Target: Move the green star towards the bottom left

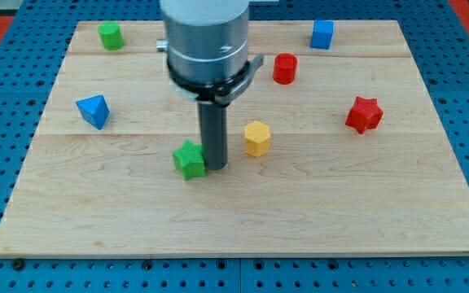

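The green star lies near the middle of the wooden board. My tip stands right against the star's right side, touching or nearly touching it. The dark rod rises from there into the grey arm body at the view's top. A yellow hexagonal block sits just right of the rod.
A green block sits at the top left. A blue triangular block is at the left. A red cylinder and a blue cube are at the top right. A red star is at the right.
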Controlling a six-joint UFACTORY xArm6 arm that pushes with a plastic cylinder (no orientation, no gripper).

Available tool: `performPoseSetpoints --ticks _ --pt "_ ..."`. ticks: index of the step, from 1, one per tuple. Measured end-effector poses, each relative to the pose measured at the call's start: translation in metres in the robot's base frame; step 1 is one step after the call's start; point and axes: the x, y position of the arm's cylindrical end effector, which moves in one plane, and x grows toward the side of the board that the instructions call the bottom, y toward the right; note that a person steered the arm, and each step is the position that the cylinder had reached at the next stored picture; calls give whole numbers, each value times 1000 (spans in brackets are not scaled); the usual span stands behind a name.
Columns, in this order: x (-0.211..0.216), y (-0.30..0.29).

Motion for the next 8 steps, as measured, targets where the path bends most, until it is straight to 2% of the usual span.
performPoseSetpoints --ticks 1,3,5,7,8 --pt "5 -12" --pt "-22 -28" --pt "2 -124" --pt "3 -169" --pt "3 -166"
